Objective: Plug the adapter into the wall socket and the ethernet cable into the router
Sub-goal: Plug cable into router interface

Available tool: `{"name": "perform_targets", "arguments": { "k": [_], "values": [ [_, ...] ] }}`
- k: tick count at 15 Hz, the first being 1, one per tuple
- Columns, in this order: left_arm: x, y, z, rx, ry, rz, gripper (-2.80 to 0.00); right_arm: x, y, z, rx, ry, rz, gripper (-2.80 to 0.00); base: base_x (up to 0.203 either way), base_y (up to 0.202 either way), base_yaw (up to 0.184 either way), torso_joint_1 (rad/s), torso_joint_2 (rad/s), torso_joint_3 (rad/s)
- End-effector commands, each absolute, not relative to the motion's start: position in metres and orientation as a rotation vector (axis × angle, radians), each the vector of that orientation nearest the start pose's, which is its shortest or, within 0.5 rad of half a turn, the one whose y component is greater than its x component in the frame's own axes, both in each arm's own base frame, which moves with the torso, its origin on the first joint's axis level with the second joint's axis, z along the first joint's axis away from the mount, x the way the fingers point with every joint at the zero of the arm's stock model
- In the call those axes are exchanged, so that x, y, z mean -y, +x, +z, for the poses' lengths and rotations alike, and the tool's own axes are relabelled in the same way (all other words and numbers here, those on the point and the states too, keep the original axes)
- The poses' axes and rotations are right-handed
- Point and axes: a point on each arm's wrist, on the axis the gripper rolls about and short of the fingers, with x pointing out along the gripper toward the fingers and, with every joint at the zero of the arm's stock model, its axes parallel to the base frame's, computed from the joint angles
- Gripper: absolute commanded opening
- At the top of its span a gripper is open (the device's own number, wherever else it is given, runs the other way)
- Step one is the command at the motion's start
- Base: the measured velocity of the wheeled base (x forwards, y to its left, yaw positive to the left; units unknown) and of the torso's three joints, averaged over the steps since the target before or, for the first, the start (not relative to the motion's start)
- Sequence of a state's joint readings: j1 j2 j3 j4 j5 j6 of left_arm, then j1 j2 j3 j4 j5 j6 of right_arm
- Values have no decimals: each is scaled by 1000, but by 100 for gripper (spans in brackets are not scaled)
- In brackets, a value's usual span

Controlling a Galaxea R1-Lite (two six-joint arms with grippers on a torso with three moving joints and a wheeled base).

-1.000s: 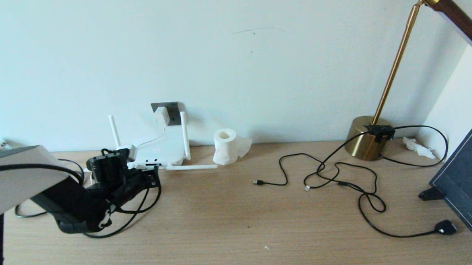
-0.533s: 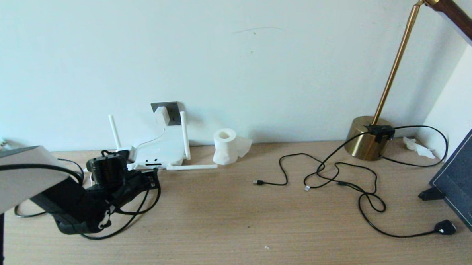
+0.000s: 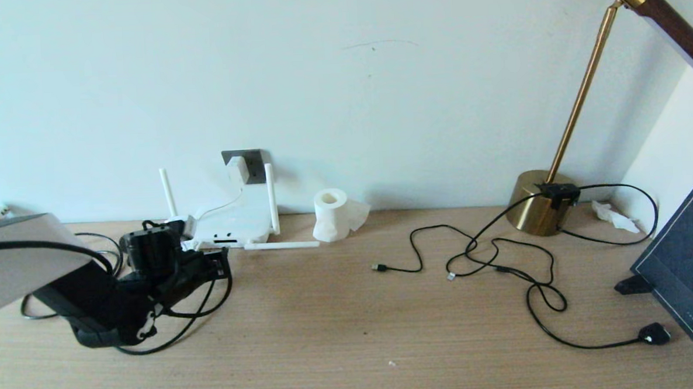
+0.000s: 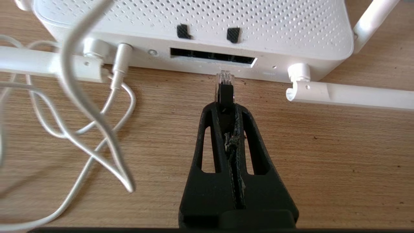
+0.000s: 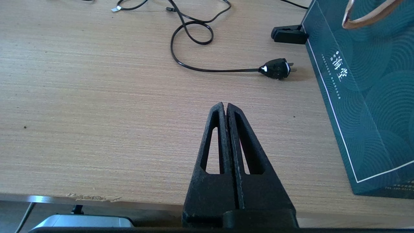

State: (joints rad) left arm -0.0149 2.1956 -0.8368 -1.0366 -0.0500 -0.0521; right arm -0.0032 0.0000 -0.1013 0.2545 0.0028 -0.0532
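Left end effector [image 4: 225, 108] closed on the plug of the ethernet cable [image 4: 224, 84]; clear tip protrudes past the fingertips, pointing at the dark port slot on the near edge of the router [image 4: 207, 22]; tip sits just short of the slot, not inserted, slightly below the opening in the left wrist view; contact with the router edge cannot be judged. In the head view the left end effector [image 3: 218, 265] is low over the desk [image 3: 352, 334] at far left, just before the router [image 3: 233, 223], black cable looping under the arm. Router lies flat against the wall; two antennas upright, two lying along the desk; thin white cord plugged in beside the ports, coiled loosely on the wood. Adapter [image 3: 237, 169] seated on the wall socket [image 3: 250, 163] above the router, cord hanging down. Right end effector [image 5: 225, 108] closed, empty, above the desk's near edge, well apart from the work; lamp plug [image 5: 275, 68] and teal bag [image 5: 365, 97] ahead of it.
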Motion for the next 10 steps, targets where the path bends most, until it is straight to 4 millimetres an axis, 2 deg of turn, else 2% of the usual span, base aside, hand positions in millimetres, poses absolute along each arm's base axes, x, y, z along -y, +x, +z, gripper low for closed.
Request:
{"name": "perform_targets", "arguments": {
  "k": [1, 10],
  "values": [
    [6, 380, 66, -298, -57, -56, -280, 0, -32, 77, -156, -53, 4, -280, 0, 0, 0, 0, 0, 0],
    [4, 366, 79, -285, -44, -54, -280, 0, -32, 77, -156, -53, 4, -280, 0, 0, 0, 0, 0, 0]
  ]
}}
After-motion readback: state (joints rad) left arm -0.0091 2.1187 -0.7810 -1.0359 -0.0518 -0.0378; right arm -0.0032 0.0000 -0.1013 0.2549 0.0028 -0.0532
